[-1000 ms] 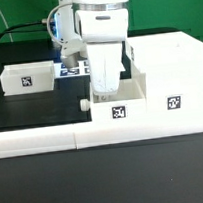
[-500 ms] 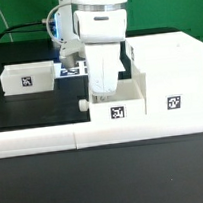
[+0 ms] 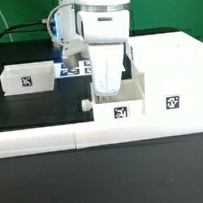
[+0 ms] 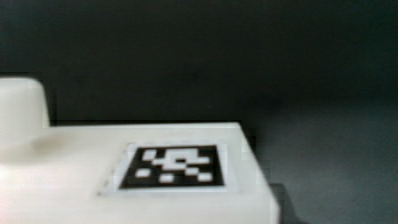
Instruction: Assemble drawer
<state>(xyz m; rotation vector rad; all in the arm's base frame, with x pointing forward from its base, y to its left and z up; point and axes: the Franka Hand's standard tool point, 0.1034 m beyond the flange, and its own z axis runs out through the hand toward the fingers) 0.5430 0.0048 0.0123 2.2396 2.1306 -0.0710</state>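
End effector point(image 3: 106, 92) down in the near tray point(image 3: 136, 108), tips sunk behind the front wall and out of sight. Spread or clamped on a wall? Cannot tell from either view.

Near tray sitting on the counter point(image 3: 40, 113), knob point(image 3: 85, 104) poking toward the exterior view's left, opposite side hard against the housing point(image 3: 175, 67) or just beside it; no calling that gap. Housing upright at the exterior view's right, tagged on its front, opening not clearly visible from here.

Wrist view blurred: one square tag point(image 4: 175, 166) on a flat white face, a rounded white lump point(image 4: 18, 112) beside it, nothing of the fingertips.

Looks like the feed-in step, tray toward housing. To do it well:
- Keep the tray flat on the counter.
- Push straight along its length with no twist, for an even meeting of both side walls with the housing.
- Go slow at the mouth.
- At any catch of a corner, ease off and re-square rather than force it.
- Mind the wrist against the housing's near edge; tight quarters there.

Second tray point(image 3: 11, 80) well apart at the exterior view's left. Long L-shaped bar point(image 3: 53, 142) along the front of the counter, marker board point(image 3: 74, 68) behind the arm, both clear of the likely path.
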